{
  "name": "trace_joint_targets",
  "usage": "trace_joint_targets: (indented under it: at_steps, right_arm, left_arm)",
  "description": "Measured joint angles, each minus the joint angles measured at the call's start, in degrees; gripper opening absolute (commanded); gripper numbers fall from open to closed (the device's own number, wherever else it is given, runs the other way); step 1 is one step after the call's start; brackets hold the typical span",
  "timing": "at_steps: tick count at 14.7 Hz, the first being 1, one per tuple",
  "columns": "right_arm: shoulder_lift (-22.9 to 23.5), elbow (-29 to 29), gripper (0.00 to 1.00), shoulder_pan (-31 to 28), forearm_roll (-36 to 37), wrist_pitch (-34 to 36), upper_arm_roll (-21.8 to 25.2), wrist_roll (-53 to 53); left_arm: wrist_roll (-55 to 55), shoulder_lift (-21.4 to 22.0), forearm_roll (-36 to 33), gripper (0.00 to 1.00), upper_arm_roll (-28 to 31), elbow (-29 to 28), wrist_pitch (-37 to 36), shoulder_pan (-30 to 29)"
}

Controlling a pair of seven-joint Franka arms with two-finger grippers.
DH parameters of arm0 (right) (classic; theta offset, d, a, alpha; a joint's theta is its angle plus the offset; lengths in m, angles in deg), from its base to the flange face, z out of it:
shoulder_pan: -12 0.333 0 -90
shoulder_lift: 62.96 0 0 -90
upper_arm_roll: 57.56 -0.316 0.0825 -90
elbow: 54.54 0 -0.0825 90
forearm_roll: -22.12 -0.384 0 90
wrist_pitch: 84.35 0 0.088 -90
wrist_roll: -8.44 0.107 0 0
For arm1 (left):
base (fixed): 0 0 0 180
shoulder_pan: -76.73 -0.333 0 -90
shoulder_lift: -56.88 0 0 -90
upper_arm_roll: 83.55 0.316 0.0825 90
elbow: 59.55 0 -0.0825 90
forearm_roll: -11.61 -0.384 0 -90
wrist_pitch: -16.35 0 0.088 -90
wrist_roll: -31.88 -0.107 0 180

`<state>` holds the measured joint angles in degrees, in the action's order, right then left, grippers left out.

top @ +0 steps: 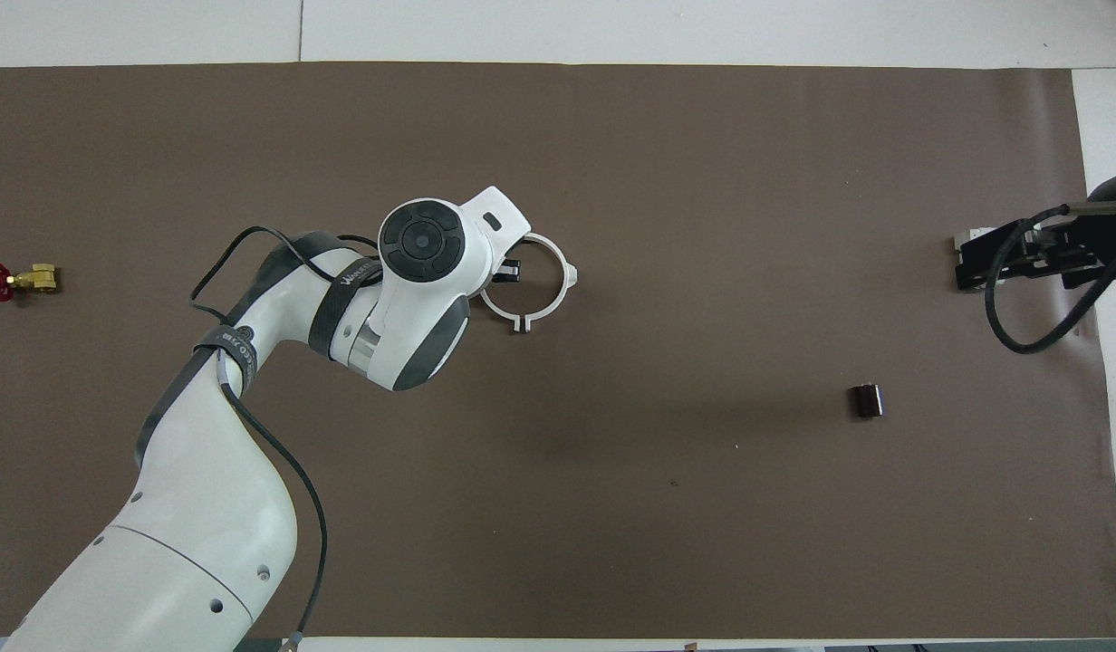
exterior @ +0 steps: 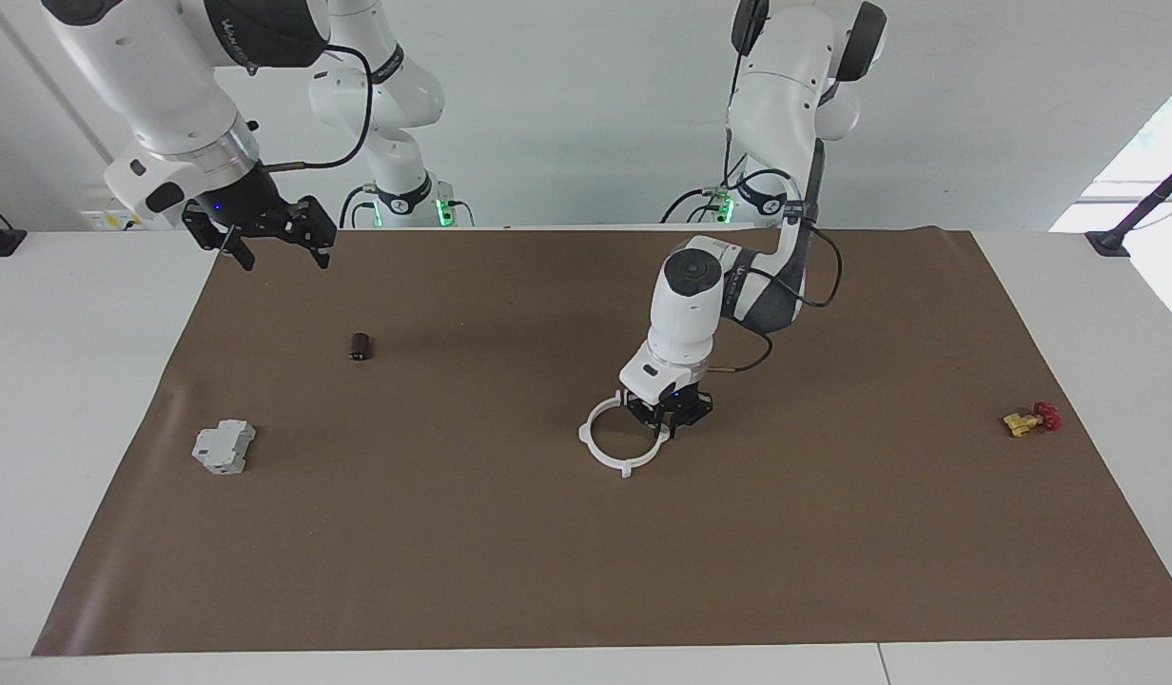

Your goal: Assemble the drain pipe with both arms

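Note:
The drain pipe [exterior: 600,458] is a thin white ring with small tabs, lying flat on the brown mat near the table's middle. It also shows in the overhead view [top: 558,292]. My left gripper [exterior: 674,420] is low at the ring's rim on the side toward the left arm's end, and in the overhead view the wrist hides most of it [top: 499,272]. My right gripper [exterior: 274,240] is open and empty, raised over the mat's corner at the right arm's end, and in the overhead view [top: 1020,258] it is over the grey block.
A grey boxy block [exterior: 224,446] lies toward the right arm's end, partly covered in the overhead view [top: 966,243]. A small dark cylinder [exterior: 361,346] lies nearer to the robots than it. A yellow-and-red valve [exterior: 1031,420] lies at the left arm's end.

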<state>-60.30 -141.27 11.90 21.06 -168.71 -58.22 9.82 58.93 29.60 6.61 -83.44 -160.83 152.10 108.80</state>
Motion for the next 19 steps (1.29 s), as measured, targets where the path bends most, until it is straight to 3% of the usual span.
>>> trace_joint_targets:
  at_steps: [1, 5, 9, 10, 11, 12, 19]
  right_arm:
    - [0.0, 0.0, 1.00, 0.0, 0.0, 0.0, 0.0, 0.0]
    - [0.0, 0.0, 1.00, 0.0, 0.0, 0.0, 0.0, 0.0]
    - [0.0, 0.0, 1.00, 0.0, 0.0, 0.0, 0.0, 0.0]
    - [0.0, 0.0, 1.00, 0.0, 0.0, 0.0, 0.0, 0.0]
    - [0.0, 0.0, 1.00, 0.0, 0.0, 0.0, 0.0, 0.0]
    - [0.0, 0.0, 1.00, 0.0, 0.0, 0.0, 0.0, 0.0]
    - [0.0, 0.0, 1.00, 0.0, 0.0, 0.0, 0.0, 0.0]
  left_arm:
    - [0.0, 0.0, 0.0, 0.00, 0.0, 0.0, 0.0, 0.0]
    - [0.0, 0.0, 0.0, 0.31, 0.1, 0.0, 0.8, -0.1]
    - [0.2, 0.0, 0.0, 0.37, 0.1, 0.0, 1.6, -0.1]
    - [0.2, 0.0, 0.0, 0.51, 0.1, 0.0, 1.6, -0.1]
    - [0.3, 0.0, 0.0, 0.80, 0.1, -0.1, 1.6, -0.1]
    - [0.5, 0.0, 0.0, 0.99, 0.1, -0.1, 1.6, -0.1]
    - [1.5, 2.1, 0.0, 1.00, 0.5, 0.4, 0.4, -2.3]
